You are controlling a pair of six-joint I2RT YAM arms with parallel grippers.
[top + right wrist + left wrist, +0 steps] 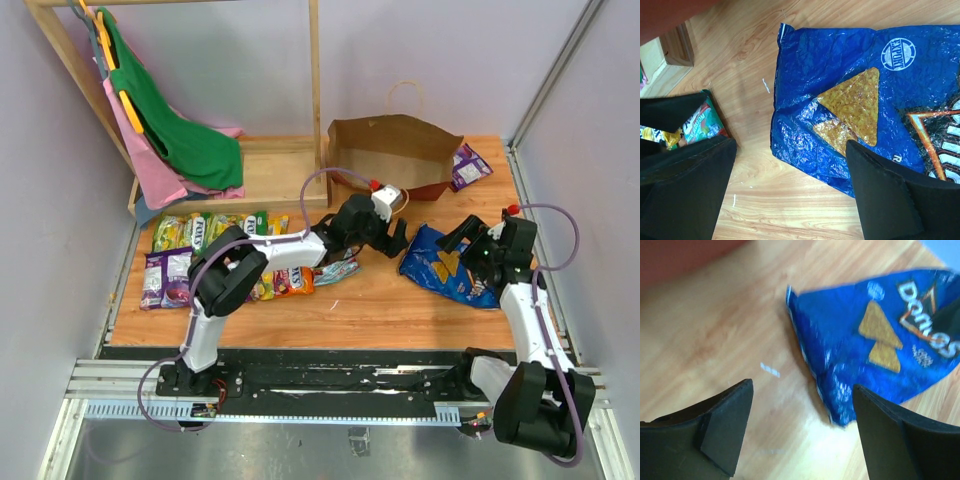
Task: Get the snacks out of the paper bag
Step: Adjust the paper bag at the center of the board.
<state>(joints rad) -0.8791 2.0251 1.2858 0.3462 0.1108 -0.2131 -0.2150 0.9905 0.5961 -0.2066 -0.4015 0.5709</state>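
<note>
Right end effector [790, 150] gapes over Doritos bag [840, 65], apparently not touching.

The chip bag [830, 75] is glossy, crinkled foil; the table [380, 305] smooth, grained wood; the paper bag [395, 150] matt kraft; the gripper pads [725, 427] matt black

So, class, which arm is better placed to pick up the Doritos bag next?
Probably the right. The right gripper hangs open directly over the Doritos bag, one finger above its print. The left gripper, also open, sits over bare table just beside the bag.
</note>
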